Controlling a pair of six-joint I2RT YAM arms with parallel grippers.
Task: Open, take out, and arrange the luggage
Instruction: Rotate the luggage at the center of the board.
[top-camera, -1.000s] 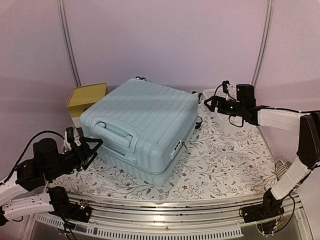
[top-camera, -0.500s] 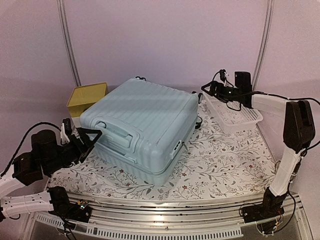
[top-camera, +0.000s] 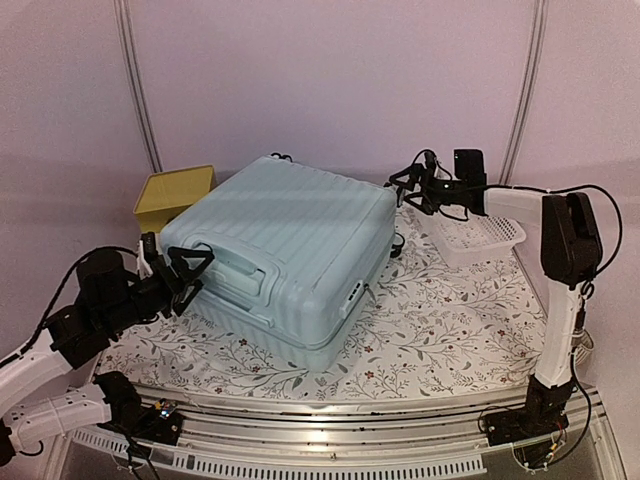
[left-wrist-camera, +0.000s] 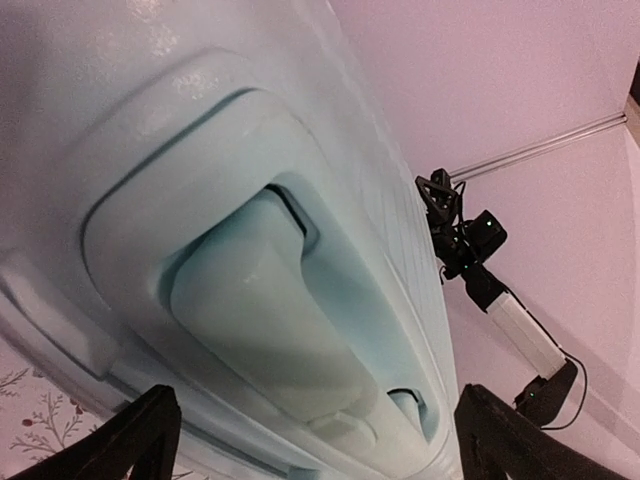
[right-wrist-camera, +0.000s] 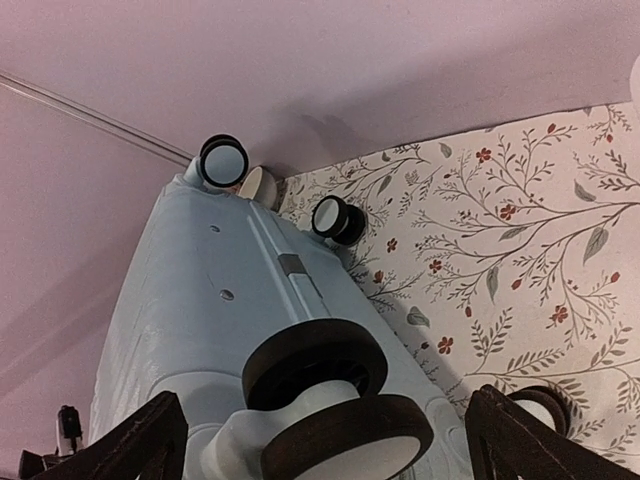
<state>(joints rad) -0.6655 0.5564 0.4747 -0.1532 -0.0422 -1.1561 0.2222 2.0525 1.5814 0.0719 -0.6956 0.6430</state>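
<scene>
Left wrist alone shows the handle (left-wrist-camera: 270, 310) close up, left jaws spread, empty. The luggage (top-camera: 290, 250) lies shut, flat mid-desk (top-camera: 450, 320). Right wrist alone shows the wheels (right-wrist-camera: 320, 370) close up, right jaws spread, empty. Left arm (top-camera: 100, 300) low, bent; right arm (top-camera: 515, 205) stretched to the far corner.

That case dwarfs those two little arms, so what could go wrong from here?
The left fingers stand open facing the moulded handle of the pale mint-blue ribbed hard-shell suitcase; on that smooth plastic they might slip. The right fingers stand open at a black-and-white caster wheel, which could turn and spoil a grip. A shove could drive the case into the yellow-topped box beside it.
</scene>
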